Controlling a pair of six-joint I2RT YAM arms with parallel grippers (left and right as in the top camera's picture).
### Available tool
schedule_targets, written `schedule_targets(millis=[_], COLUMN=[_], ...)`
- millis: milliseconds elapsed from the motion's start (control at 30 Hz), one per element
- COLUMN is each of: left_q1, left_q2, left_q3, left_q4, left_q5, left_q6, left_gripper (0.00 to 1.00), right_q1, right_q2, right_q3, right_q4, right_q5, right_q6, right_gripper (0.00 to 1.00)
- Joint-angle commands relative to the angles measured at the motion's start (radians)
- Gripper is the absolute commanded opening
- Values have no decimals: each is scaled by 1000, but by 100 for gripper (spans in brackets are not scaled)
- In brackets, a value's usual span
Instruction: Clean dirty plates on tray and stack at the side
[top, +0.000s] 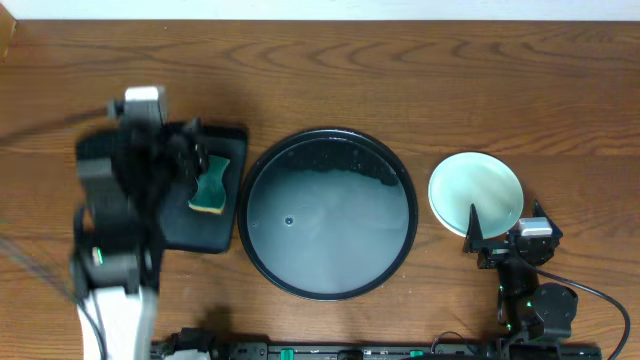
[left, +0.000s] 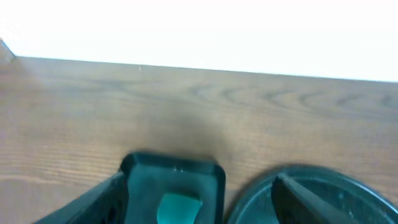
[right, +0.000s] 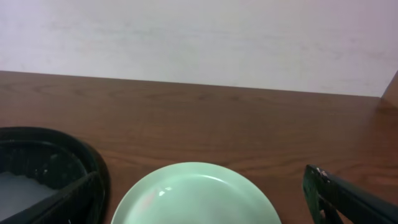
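A pale mint green plate (top: 476, 192) lies on the table right of the large round black tray (top: 330, 285); I cannot tell whether other plates lie under it. The yellow plate is not visible. The tray holds no plates, and its glossy floor looks wet. My right gripper (top: 505, 225) is open just in front of the plate, and the plate (right: 199, 202) lies between its fingers (right: 200, 180) in the right wrist view. My left gripper (top: 195, 160) is open and blurred above a green sponge (top: 211, 185). In the left wrist view its fingers (left: 199, 180) straddle the sponge (left: 179, 208).
The sponge lies on a small rectangular black tray (top: 225, 230) left of the round tray. A small dark speck (top: 289, 221) sits on the round tray's floor. The round tray's rim shows in both wrist views (left: 249, 199) (right: 93, 165). The wooden table runs back to a pale wall.
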Motion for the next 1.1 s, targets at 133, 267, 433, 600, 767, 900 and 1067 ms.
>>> schedule_targets(millis=[133, 267, 433, 600, 767, 900, 1067], left_q1=[-2, -2, -2, -2, -1, -1, 2], left_q2=[-377, -573, -708, -788, -822, -860, -935], left_q3=[-429, -644, -815, -917, -951, -951, -950], left_q4=[271, 385, 494, 523, 493, 428, 315], left_q5=[5, 5, 1, 1, 1, -5, -16], left_q6=[90, 90, 91, 133, 216, 262, 266], left_gripper=[74, 74, 74, 74, 74, 74, 74], right_q1=[0, 0, 0, 0, 0, 0, 0], right_q2=[-3, -3, -3, -3, -3, -3, -3], right_q3=[-2, -2, -2, -2, -2, -2, -2], right_q4=[-3, -3, -3, -3, -3, -3, -3], right_q5=[-5, -5, -5, -5, -5, -5, -5], right_q6=[2, 2, 2, 2, 2, 2, 2], right_gripper=[99, 99, 99, 99, 99, 99, 99])
